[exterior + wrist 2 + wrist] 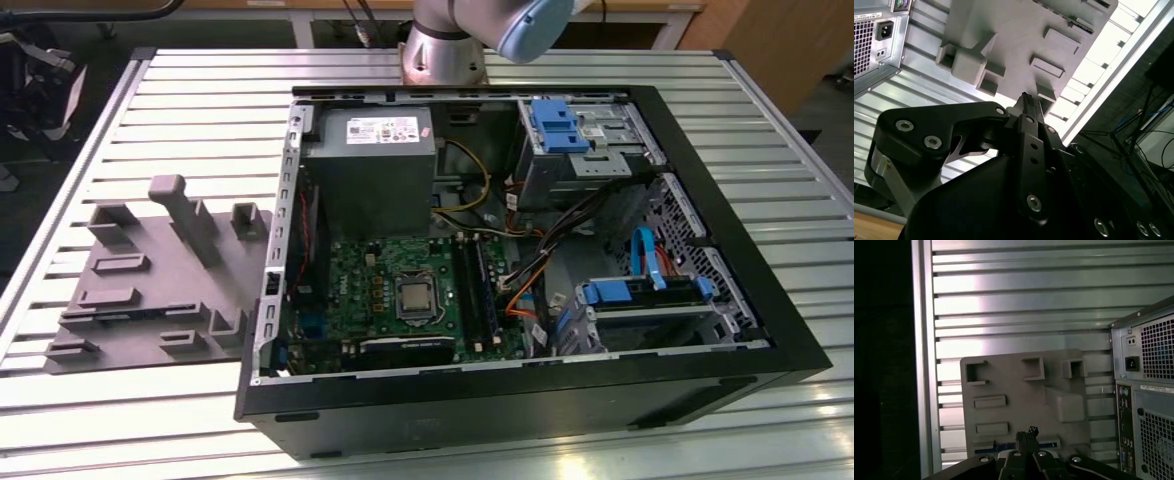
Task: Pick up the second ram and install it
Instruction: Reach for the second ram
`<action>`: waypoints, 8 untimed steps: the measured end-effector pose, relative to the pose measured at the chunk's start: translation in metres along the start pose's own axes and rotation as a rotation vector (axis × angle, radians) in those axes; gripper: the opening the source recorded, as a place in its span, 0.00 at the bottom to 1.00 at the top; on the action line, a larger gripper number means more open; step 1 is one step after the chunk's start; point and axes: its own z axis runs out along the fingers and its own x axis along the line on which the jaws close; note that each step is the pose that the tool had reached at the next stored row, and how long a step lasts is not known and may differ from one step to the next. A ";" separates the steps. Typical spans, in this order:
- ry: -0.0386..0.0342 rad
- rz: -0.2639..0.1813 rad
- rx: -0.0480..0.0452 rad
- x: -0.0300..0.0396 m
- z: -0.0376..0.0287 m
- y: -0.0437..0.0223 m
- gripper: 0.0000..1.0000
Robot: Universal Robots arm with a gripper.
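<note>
Second ram [1001, 445], in first wrist view, lies in fixture [1019, 390].

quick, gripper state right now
gripper: closed, nothing visibly held, facing the grey fixture block

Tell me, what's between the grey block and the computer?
Just a bare strip of table slats. In the first wrist view it runs between the grey block and the computer, with nothing lying on it.
</note>
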 end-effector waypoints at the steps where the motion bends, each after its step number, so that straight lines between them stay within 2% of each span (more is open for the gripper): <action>1: 0.0000 0.000 0.0000 0.0004 0.0002 -0.0003 0.11; 8: 0.0000 0.000 -0.0001 0.0029 0.0022 -0.0027 0.11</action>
